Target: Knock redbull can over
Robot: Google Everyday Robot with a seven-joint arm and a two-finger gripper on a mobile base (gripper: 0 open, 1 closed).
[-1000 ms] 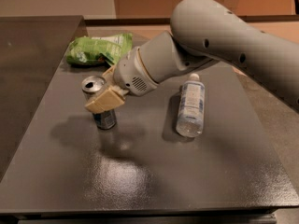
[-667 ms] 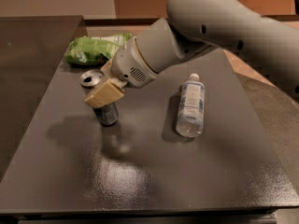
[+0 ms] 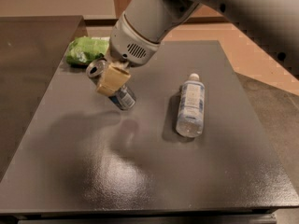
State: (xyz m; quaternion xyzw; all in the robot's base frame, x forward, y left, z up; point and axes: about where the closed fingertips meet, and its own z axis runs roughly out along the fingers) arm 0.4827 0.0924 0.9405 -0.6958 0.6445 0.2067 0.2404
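Note:
The redbull can [image 3: 123, 97] is a slim silver can with blue markings, at the left middle of the dark grey table [image 3: 140, 171]. It is tilted, with its pull-tab top [image 3: 96, 68] leaning to the back left and its base low near the table. My gripper [image 3: 113, 78], tan at its tip under the big white wrist, is pressed against the middle of the can and covers that part of it.
A clear plastic water bottle [image 3: 190, 105] with a white cap lies on its side to the right of the can. A green chip bag [image 3: 86, 50] lies at the back left, just behind the can's top. The table's left edge is close by.
The can stood upright under the gripper a second ago; now it leans to the back left. The arm has swung up and left with the gripper staying on the can.

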